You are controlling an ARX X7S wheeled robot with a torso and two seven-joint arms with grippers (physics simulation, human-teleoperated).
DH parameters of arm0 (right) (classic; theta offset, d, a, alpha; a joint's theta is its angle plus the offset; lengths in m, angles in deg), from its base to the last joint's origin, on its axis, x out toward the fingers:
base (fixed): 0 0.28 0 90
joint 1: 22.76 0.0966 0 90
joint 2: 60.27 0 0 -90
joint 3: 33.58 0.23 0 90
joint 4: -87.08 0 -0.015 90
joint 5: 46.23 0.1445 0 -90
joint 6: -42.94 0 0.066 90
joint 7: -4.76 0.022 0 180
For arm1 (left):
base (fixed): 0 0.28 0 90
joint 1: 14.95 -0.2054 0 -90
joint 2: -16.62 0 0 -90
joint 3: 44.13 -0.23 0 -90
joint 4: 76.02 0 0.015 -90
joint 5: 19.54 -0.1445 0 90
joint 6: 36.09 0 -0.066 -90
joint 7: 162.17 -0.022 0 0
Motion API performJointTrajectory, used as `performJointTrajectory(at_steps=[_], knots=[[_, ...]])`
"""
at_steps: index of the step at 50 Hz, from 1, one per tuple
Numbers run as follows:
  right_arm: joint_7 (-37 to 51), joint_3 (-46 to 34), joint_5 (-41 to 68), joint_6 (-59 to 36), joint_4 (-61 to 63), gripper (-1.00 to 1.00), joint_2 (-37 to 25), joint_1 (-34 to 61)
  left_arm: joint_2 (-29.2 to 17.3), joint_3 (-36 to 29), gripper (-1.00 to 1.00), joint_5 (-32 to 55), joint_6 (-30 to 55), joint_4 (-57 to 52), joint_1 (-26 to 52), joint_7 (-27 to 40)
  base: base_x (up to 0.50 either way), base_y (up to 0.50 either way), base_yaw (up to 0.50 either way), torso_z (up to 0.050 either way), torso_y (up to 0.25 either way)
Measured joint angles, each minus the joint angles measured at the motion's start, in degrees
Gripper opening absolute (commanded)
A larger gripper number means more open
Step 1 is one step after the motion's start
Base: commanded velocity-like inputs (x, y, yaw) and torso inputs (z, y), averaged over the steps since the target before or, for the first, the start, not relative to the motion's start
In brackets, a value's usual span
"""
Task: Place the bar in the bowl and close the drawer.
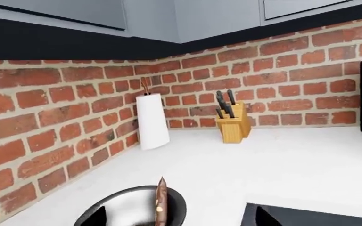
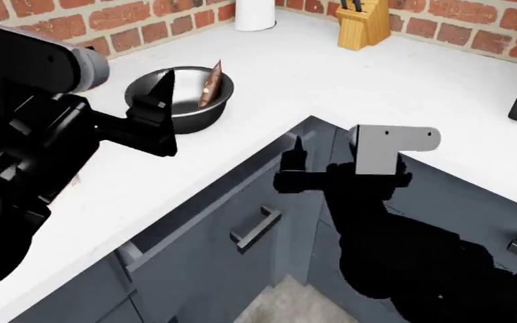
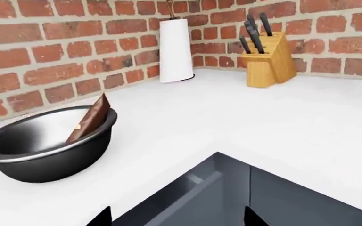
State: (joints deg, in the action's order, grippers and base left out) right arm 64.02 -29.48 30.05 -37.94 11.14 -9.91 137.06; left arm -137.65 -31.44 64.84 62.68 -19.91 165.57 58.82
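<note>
Head view shows the bar (image 2: 210,85) already inside the bowl (image 2: 192,116), in the upper left of the frame. It stands on edge, leaning against the far rim with its top sticking out above it, so it is not lying flat, but that half of the task looks done. The right wrist view agrees: the bar tilts against the bowl's wall on the white worktop (image 2: 402,74).

The left hand (image 2: 161,114) sits just in front of the bowl, and its fingers look parted with nothing between them; the bar is clear of them. In the left wrist view only dark finger tips show at the lower edge, flanking the bowl and the upright bar.

The right hand (image 2: 296,158) hovers at the inner corner of the cabinets, near the centre of the frame. One pointed finger is visible, and I cannot tell how far it is open; it seems to carry nothing.

What is left is the drawer (image 2: 196,235). Its slate-grey front with a bar handle (image 2: 256,227) stands out from under the worktop edge at lower centre, with a dark gap showing behind it, so I judge it is not yet shut.
</note>
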Motion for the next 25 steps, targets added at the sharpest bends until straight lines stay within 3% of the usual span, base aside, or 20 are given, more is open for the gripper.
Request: performJointTrajectory(at_steps=[15,25], knots=[[9.62,2.72,-2.48,1.09,16.67,1.00,-18.71,2.34,13.45,-2.77,1.00,4.10,2.94,6.25,-1.22,-2.70,0.00,0.00,0.00,0.000,0.000],[12.29,3.76,-3.50,3.05,21.72,1.00,-26.45,1.87,22.09,-3.89,1.00,6.25,1.15,13.16,-5.36,-11.85,0.00,0.00,0.00,0.000,0.000]])
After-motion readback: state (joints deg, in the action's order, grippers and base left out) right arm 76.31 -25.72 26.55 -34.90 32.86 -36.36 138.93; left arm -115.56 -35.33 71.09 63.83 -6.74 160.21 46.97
